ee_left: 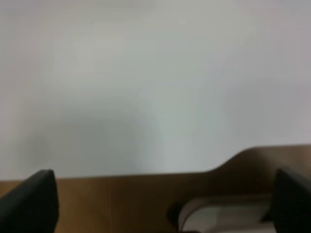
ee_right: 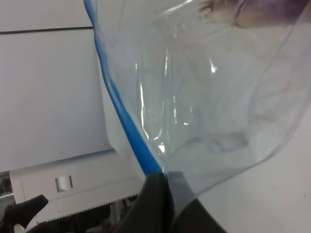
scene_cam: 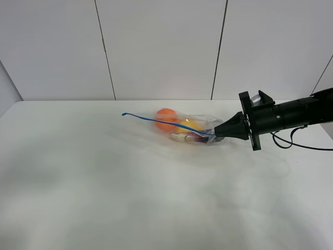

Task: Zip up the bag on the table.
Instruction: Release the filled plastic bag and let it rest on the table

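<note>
The right gripper (scene_cam: 214, 134) is pinched on the near end of the blue zip strip (ee_right: 127, 124) of the clear bag (scene_cam: 186, 127), which lies on the white table (scene_cam: 130, 182); the strip runs away from the fingertips, past an orange (scene_cam: 166, 119), to a free end beyond it. Through the crinkled plastic, a yellow fruit (scene_cam: 191, 125) and a dark purple item (scene_cam: 195, 137) are only partly legible. The left gripper's fingers (ee_left: 31, 204) are cut off at the frame edges, spread apart, holding nothing.
</note>
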`<state>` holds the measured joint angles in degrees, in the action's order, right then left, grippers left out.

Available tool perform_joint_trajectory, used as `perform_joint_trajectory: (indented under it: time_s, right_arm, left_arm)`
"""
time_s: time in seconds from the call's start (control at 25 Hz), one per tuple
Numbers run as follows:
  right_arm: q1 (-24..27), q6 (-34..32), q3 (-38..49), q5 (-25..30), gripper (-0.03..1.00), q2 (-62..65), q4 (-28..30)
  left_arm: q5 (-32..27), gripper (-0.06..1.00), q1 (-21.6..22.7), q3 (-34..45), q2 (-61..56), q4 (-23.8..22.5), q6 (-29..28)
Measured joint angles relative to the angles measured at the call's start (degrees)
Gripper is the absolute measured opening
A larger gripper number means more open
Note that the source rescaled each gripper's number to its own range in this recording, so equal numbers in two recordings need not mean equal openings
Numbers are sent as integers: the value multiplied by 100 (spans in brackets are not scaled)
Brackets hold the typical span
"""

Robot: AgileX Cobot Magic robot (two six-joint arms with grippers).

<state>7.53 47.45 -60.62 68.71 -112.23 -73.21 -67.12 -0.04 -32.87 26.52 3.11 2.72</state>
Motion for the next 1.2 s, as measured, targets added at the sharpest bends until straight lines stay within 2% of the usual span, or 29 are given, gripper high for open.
perform_joint_trajectory:
  time_s: [0.48,0.76,0.84,0.88,1.04,1.12,1.2]
  right_arm:
    - [0,0,0,5,0,0,18]
    - [0,-45,0,5,2,0,141]
    - [0,-98,0,11,11,0,237]
    - [0,-135,-25,17,21,0,351]
    - [0,-543,-306,34,79,0,969]
    - [0,-992,-641,37,93,0,1504]
    - [0,-1656,-1023,10,97,0,2408]
  left_arm:
    - [15,100,0,20,-2494,0,0]
    - [-5,100,0,25,-2689,25,0]
    - [-5,100,0,25,-2689,29,0]
    - [-5,100,0,25,-2689,29,0]
    - [-5,100,0,25,-2689,29,0]
    - [-5,100,0,25,-2689,29,0]
    - [-5,100,0,25,-2689,29,0]
